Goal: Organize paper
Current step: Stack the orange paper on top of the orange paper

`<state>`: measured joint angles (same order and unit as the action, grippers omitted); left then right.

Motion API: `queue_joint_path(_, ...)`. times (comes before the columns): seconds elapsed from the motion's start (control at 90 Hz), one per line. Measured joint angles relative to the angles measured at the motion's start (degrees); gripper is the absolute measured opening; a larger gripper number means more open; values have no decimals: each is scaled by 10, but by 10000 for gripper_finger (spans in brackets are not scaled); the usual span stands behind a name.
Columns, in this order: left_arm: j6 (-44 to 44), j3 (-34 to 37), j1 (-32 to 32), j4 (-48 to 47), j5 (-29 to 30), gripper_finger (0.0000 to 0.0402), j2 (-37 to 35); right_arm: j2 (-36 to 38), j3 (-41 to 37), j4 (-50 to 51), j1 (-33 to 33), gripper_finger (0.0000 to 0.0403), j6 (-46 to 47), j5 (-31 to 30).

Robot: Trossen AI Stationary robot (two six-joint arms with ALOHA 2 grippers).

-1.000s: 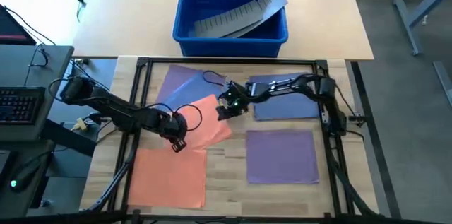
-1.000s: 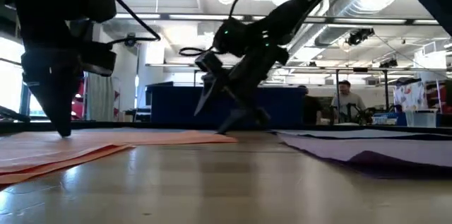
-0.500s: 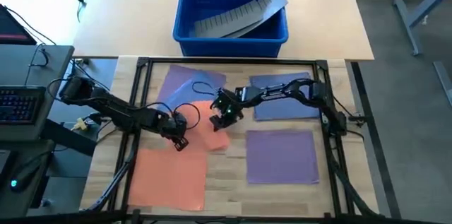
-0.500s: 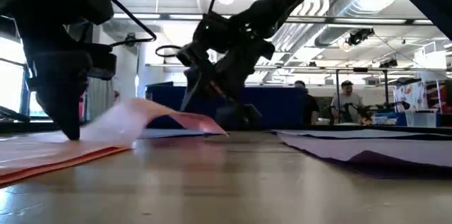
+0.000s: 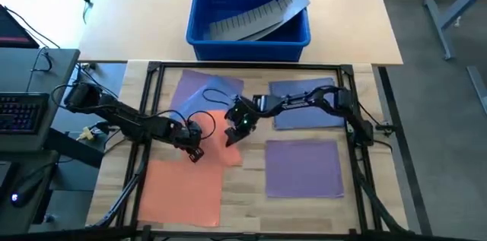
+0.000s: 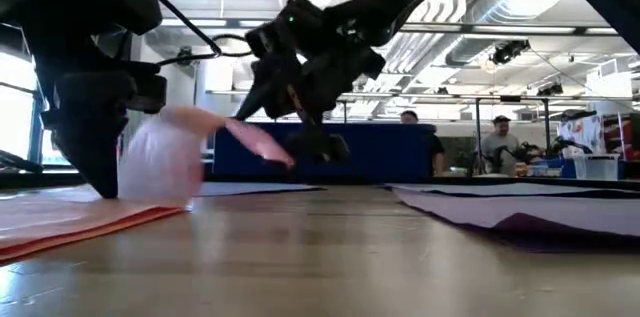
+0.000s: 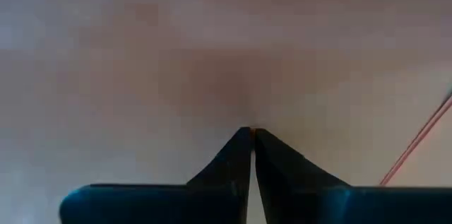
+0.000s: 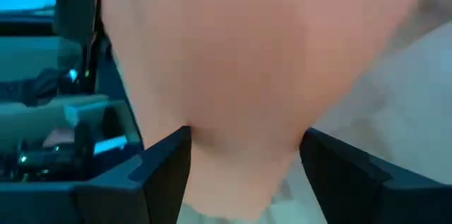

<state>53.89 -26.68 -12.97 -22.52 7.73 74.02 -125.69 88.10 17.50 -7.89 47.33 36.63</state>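
Lifted higher than half a second ago, the orange sheet [image 5: 227,144] curls up between the right tool [image 5: 233,128], open at its raised edge, and the left tool [image 5: 193,153], fingers together, pinning it to the surface [image 5: 243,184].

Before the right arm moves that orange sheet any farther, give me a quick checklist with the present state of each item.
1. Right claw has the orange sheet: no, the sheet sits between its open fingers in the right wrist view.
2. Sheet's edge is off the table: ok, it curls upward in the low view.
3. Left claw pins the sheet's other side: ok, fingers shut, tips pressed down.
4. Second orange sheet lies flat: ok.
5. The two claws are apart: ok, a gap shows from above.
6. Only one sheet lifted: cannot tell.
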Motion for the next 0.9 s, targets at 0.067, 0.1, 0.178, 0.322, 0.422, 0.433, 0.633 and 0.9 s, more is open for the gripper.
queue_joint_path(0.067,-2,0,0,0,0,0,0,0,0,36,-7,243,4,-40)
queue_joint_path(0.1,-5,0,0,0,0,0,0,0,0,51,-9,243,2,-58)
queue_joint_path(0.178,-12,0,0,0,0,0,0,1,-1,67,-14,243,-13,-68)
queue_joint_path(0.322,-24,0,0,0,1,0,0,4,-1,37,-12,243,-55,-40)
queue_joint_path(0.422,-25,0,0,0,2,0,0,4,0,56,-17,243,-69,-38)
queue_joint_path(0.433,-25,0,0,0,2,0,0,4,0,64,-19,243,-69,-41)
queue_joint_path(0.633,-26,0,0,0,3,0,0,6,-2,121,-42,243,-105,-73)
queue_joint_path(0.9,-25,0,0,0,2,0,0,12,-86,5,-61,243,-88,-19)
